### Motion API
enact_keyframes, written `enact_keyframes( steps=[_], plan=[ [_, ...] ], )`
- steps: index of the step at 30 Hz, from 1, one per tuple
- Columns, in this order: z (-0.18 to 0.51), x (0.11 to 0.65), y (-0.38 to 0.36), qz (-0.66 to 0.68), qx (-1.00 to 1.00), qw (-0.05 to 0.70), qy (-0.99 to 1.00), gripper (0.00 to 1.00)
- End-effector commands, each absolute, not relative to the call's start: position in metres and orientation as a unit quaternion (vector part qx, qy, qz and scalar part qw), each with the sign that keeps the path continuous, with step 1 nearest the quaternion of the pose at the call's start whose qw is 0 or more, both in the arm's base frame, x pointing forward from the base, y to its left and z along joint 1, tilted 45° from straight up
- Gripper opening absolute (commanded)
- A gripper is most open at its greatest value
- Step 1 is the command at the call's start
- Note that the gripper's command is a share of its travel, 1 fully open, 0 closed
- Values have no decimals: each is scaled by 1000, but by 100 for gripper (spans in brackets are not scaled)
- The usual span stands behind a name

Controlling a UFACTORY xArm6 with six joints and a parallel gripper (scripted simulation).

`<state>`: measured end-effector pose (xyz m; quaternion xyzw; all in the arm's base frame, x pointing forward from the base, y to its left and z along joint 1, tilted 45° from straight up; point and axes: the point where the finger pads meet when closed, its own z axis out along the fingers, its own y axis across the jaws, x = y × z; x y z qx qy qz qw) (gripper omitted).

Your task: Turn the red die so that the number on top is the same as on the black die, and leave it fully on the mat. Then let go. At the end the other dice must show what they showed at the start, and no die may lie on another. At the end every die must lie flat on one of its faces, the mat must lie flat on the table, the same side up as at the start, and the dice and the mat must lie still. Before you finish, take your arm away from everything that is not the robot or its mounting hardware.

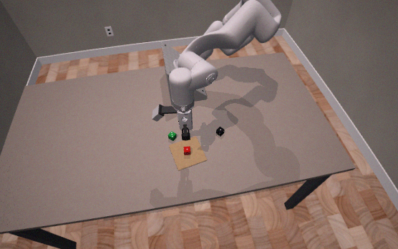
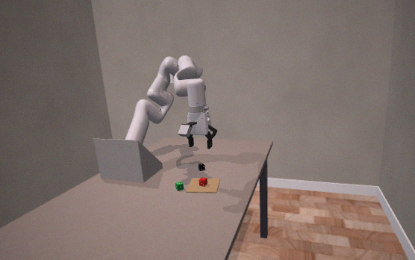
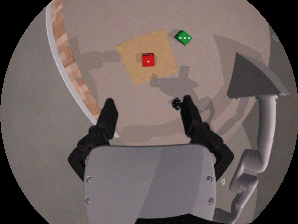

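Observation:
The red die [image 1: 187,151] [image 2: 203,181] [image 3: 148,60] lies flat near the middle of the tan mat [image 1: 180,164] [image 2: 213,190] [image 3: 137,76]. One white pip shows on its top. The black die [image 1: 220,131] [image 2: 201,166] [image 3: 176,103] lies on the table off the mat; its top number is too small to tell. The green die [image 1: 172,136] [image 2: 179,186] [image 3: 184,37] lies on the table just beside the mat and seems to show three pips on top. My gripper [image 2: 200,143] [image 3: 148,104] is open and empty, pointing down, high above the table.
The table [image 1: 89,150] [image 2: 112,220] bears the mat and dice. Its near edge runs beyond the mat in the top view. The grey arm base [image 2: 119,161] stands at the table's other side. A grey block on a bracket [image 1: 157,113] [image 2: 184,130] [image 3: 252,80] juts from the gripper's side.

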<state>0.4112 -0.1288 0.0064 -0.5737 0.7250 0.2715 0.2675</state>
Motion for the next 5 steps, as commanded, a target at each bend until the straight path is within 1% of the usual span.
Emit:
enact_keyframes(
  steps=[1,5],
  plan=[
    [7,412,-130,270,-574,268,725,100],
    [7,412,-130,270,-574,268,725,100]
  ],
)
